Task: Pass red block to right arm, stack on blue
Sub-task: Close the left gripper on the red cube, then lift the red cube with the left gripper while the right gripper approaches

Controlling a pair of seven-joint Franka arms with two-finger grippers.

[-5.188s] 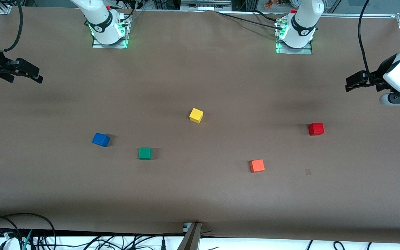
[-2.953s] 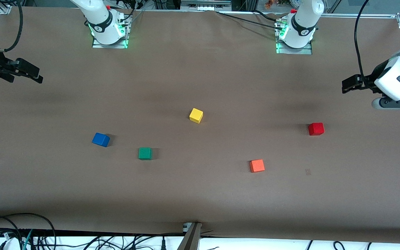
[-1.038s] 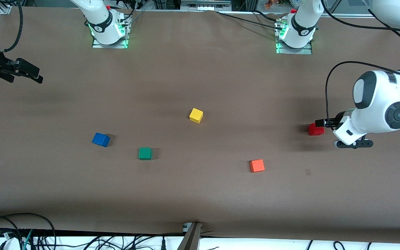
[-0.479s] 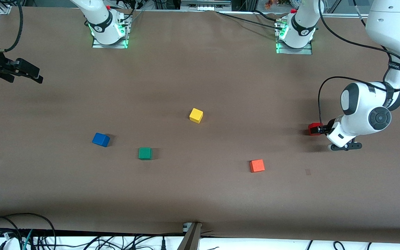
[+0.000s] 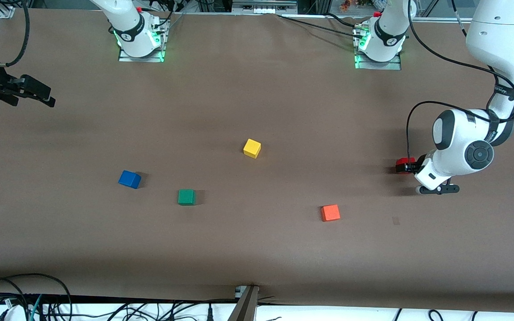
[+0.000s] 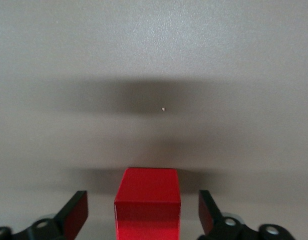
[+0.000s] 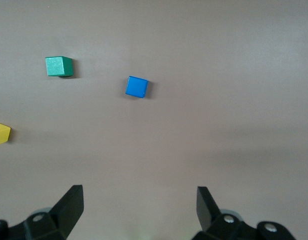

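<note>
The red block sits on the table toward the left arm's end. My left gripper is low at the block. In the left wrist view the red block lies between the spread fingers, with a gap on each side, so the left gripper is open and not touching it. The blue cube rests toward the right arm's end and also shows in the right wrist view. My right gripper waits open and empty above the table's end, apart from the blue cube.
A green cube lies beside the blue one, a yellow cube near mid-table, and an orange cube nearer the front camera than the red block. Both arm bases stand along the table's top edge.
My left arm has swung down from the table's end to the red block, and its open fingers now straddle it. The right arm and all the cubes have not moved.
</note>
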